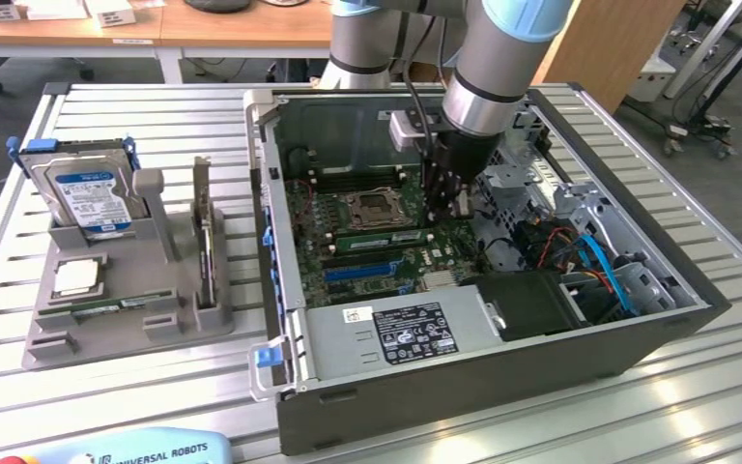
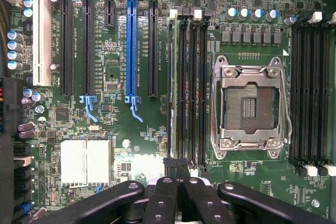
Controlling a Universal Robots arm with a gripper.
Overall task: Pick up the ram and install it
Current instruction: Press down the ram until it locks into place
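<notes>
The gripper [image 2: 177, 169], fingers pressed together, sits over the motherboard [image 2: 115, 129] at the end of the ram [image 2: 173, 87], which stands edge-on in a slot. The CPU socket [image 2: 249, 106] lies at three o'clock from the ram, a blue slot [image 2: 131, 51] at nine.

Arm [image 1: 494, 58] cut off by exterior view's top edge. Gripper [image 1: 446, 208] tips hidden among motherboard [image 1: 371, 232] parts, contact point can't be made out. Ram [image 2: 174, 87] seen edge-on in wrist view, its chips and label hidden. Finger [image 2: 169, 179] bases cut by pic's edge. Power supply label [image 1: 410, 333] text too small to read. Hard drive [image 1: 88, 193] lower part hidden in grey holder [image 1: 127, 319].
</notes>
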